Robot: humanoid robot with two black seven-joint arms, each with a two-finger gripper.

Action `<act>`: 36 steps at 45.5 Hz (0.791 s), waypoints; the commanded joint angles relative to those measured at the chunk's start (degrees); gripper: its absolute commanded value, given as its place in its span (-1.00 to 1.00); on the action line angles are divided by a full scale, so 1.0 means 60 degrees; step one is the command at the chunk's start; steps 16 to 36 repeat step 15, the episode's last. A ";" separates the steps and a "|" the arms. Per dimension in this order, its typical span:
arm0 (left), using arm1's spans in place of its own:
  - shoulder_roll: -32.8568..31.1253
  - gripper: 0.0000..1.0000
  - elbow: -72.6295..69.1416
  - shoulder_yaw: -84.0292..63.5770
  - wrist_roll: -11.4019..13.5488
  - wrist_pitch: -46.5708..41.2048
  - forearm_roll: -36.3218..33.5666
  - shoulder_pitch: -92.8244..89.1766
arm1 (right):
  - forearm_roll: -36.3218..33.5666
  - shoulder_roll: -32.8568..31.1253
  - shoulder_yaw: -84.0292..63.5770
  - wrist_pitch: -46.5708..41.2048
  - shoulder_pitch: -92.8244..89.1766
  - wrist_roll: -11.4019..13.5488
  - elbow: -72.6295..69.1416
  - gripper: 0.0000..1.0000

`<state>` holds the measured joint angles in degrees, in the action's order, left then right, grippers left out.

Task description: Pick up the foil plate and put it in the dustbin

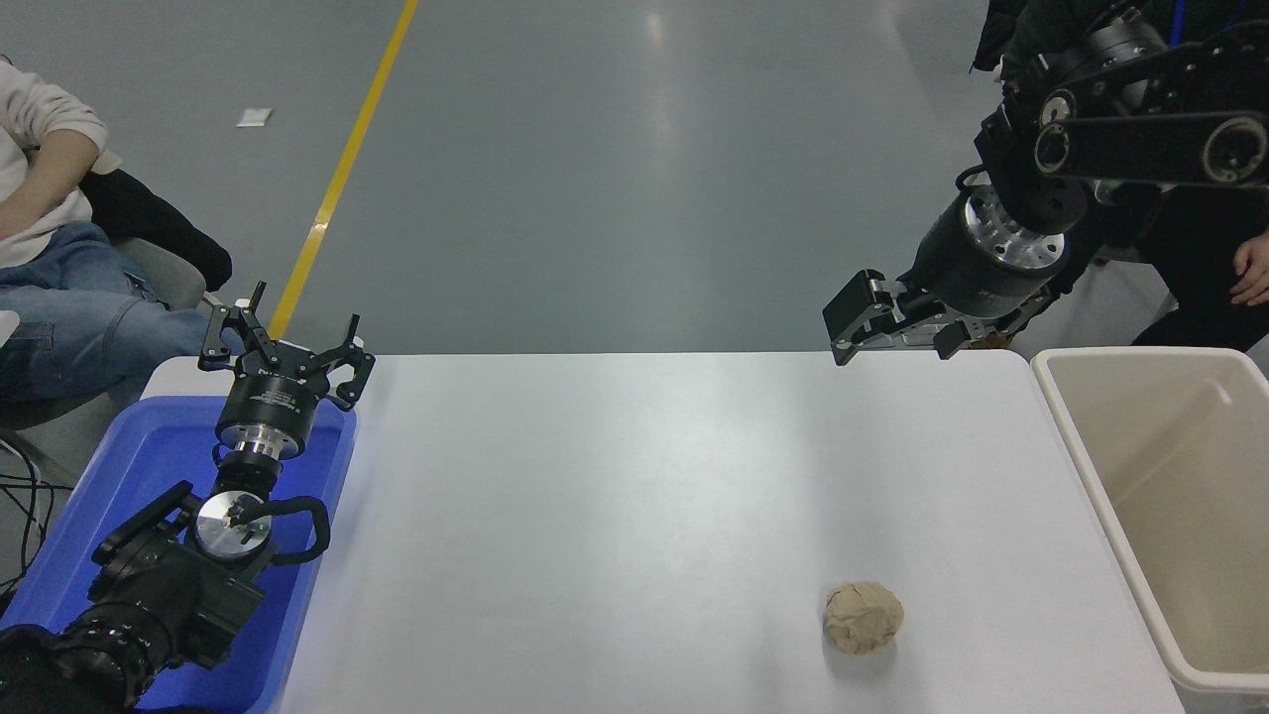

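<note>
The foil plate does not show anywhere in the head view. The cream-beige dustbin [1083,448] stands at the table's right edge, and the part of its inside that I see holds nothing. My right gripper [897,332] comes in from the upper right and hangs open and empty over the table's far edge, just left of the dustbin's far corner. My left gripper [283,335] is parked open at the lower left, over the blue tray [119,476].
A crumpled tan paper ball [863,617] lies on the white table [615,496] near the front right. A seated person [50,258] is at the far left. Another person [1190,258] in dark clothes sits behind the dustbin.
</note>
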<state>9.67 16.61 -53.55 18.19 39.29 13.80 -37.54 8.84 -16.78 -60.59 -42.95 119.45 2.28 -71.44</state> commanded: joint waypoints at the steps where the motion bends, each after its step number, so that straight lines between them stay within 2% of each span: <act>1: 0.0000 0.98 0.0000 0.0003 0.0000 -0.0001 0.0000 0.0001 | -0.0623 0.0028 -0.0229 -0.0253 -0.0162 0.0762 -0.0119 1.00; 8: 0.0000 0.98 0.0000 -0.0011 0.0000 -0.0001 0.0000 0.0001 | -0.0711 0.0145 -0.0360 -0.0341 -0.0221 0.1261 -0.0119 1.00; 36: 0.0000 0.98 0.0000 -0.0011 0.0000 -0.0001 0.0000 0.0001 | -0.0711 0.0321 -0.0361 -0.0341 -0.0221 0.1276 -0.0119 1.00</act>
